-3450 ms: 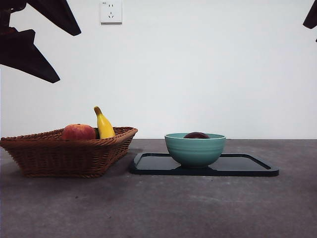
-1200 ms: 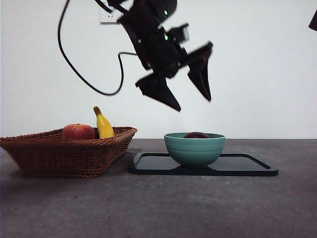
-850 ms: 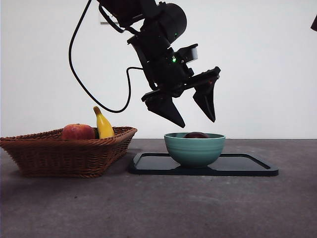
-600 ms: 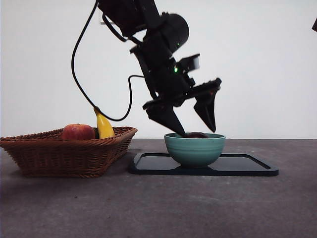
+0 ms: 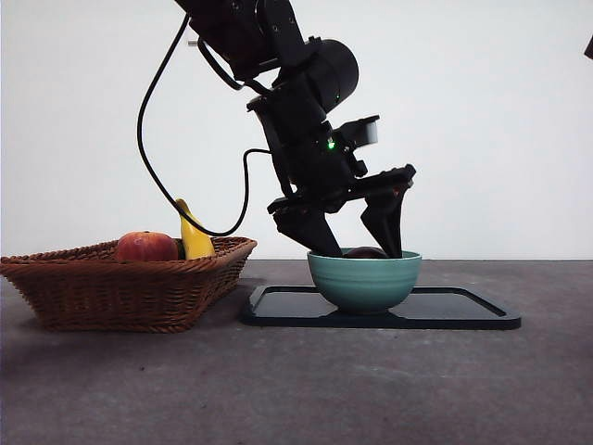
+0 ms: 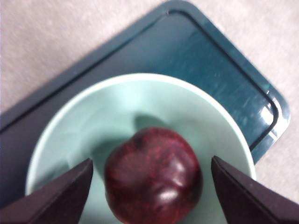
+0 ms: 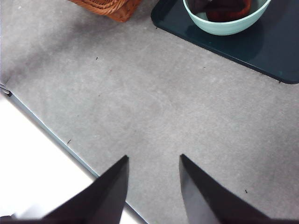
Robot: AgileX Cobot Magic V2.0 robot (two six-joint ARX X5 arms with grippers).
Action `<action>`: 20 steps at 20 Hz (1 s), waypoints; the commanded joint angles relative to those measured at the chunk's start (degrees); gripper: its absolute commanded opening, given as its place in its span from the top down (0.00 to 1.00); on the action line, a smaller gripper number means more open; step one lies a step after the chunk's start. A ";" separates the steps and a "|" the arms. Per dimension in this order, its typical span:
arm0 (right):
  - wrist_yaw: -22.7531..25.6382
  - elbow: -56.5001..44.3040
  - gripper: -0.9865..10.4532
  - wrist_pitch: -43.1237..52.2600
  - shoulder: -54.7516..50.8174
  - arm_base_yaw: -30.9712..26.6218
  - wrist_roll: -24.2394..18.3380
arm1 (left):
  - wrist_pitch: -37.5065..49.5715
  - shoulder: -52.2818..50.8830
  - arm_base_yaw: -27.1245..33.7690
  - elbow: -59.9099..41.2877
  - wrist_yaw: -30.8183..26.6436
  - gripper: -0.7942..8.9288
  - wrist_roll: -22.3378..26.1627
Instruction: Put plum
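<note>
The dark maroon plum (image 6: 153, 175) lies inside the pale green bowl (image 6: 219, 126); in the front view only the plum's top (image 5: 367, 252) shows above the bowl's rim (image 5: 364, 279). My left gripper (image 5: 357, 248) reaches down into the bowl, open, one jaw on each side of the plum and apart from it. In its own wrist view the left gripper (image 6: 152, 186) straddles the fruit. My right gripper (image 7: 152, 175) hangs open high above the bare table, away from the bowl (image 7: 226, 21).
The bowl stands on a dark tray (image 5: 463, 311). A wicker basket (image 5: 120, 287) to the left holds a red-and-yellow fruit (image 5: 146, 247) and a banana (image 5: 192, 234). The right arm shows as a black tip (image 5: 587, 46) at the top right corner.
The left arm has come in from the upper left and dropped over the bowl; its open jaws have lowered from above the rim to either side of the plum.
</note>
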 commanded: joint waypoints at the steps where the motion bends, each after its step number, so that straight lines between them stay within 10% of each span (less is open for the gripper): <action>1: 0.02 0.46 0.76 0.50 0.20 0.37 -0.63 | -0.35 2.38 -0.83 1.57 -0.17 0.50 1.14; 20: 0.35 0.46 0.76 1.22 0.17 0.37 -1.07 | -0.81 -0.55 -0.76 1.86 -0.15 0.64 1.09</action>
